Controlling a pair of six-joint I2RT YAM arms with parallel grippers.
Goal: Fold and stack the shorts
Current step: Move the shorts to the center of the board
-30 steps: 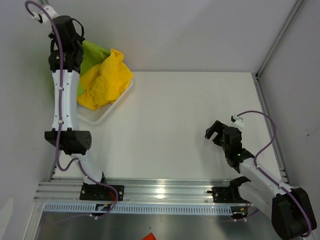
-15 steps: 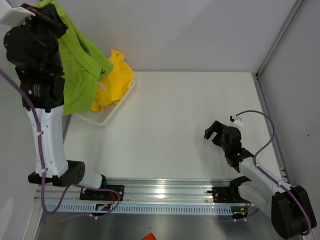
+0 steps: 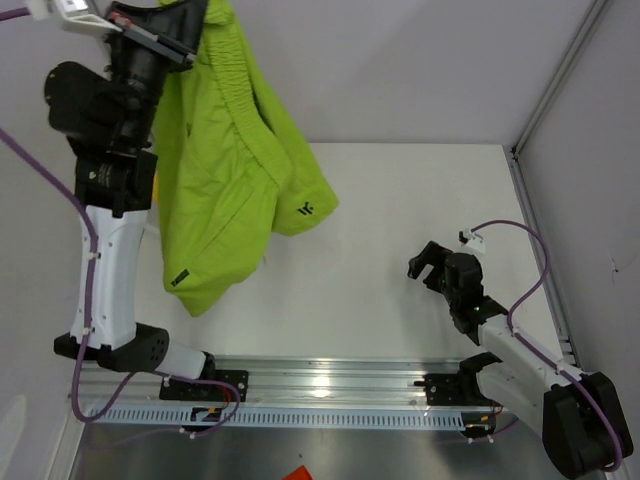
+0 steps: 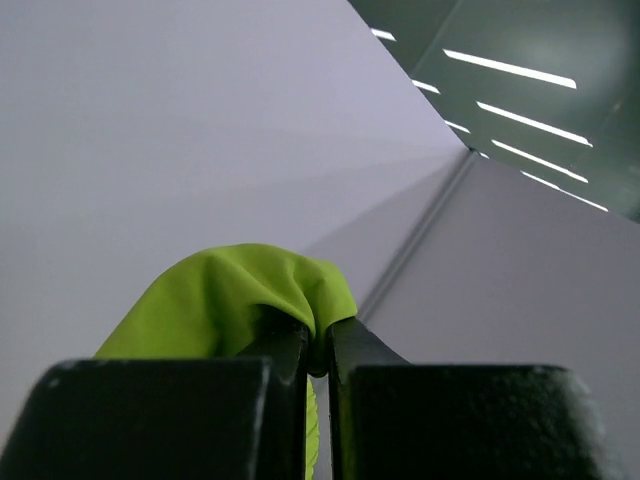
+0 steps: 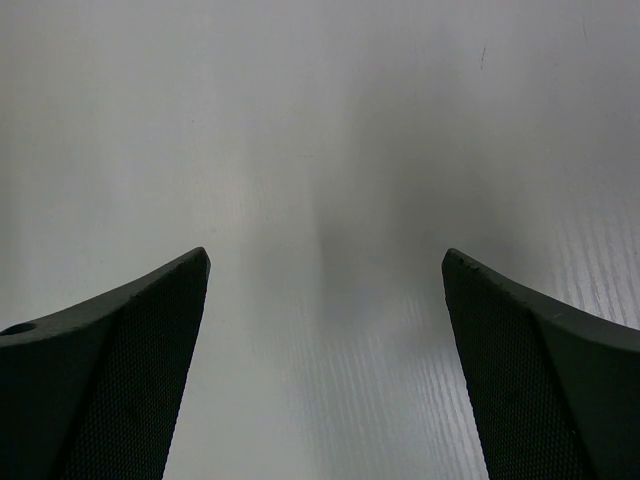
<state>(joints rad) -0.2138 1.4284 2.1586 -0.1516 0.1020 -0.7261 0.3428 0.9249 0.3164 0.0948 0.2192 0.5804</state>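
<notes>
The lime green shorts (image 3: 228, 170) hang high over the table's left side, held by the waistband and draping down to near the front edge. A small dark logo (image 3: 305, 208) shows on one leg. My left gripper (image 3: 190, 15) is raised at the top left and shut on the waistband. In the left wrist view a fold of green fabric (image 4: 240, 290) is pinched between the closed fingertips of that gripper (image 4: 320, 345). My right gripper (image 3: 428, 265) hovers low over the table's right side, open with nothing in it. In the right wrist view its gripper (image 5: 325, 265) has only bare table between the fingers.
The white table (image 3: 420, 190) stretches between the arms. A metal rail (image 3: 320, 380) runs along the near edge, and a frame post (image 3: 540, 230) borders the right side. Walls close in the back and left.
My left arm has lifted the green shorts up out of the basket and swung them rightwards. They now hang open, covering the basket and the yellow shorts. The right arm stayed still.
</notes>
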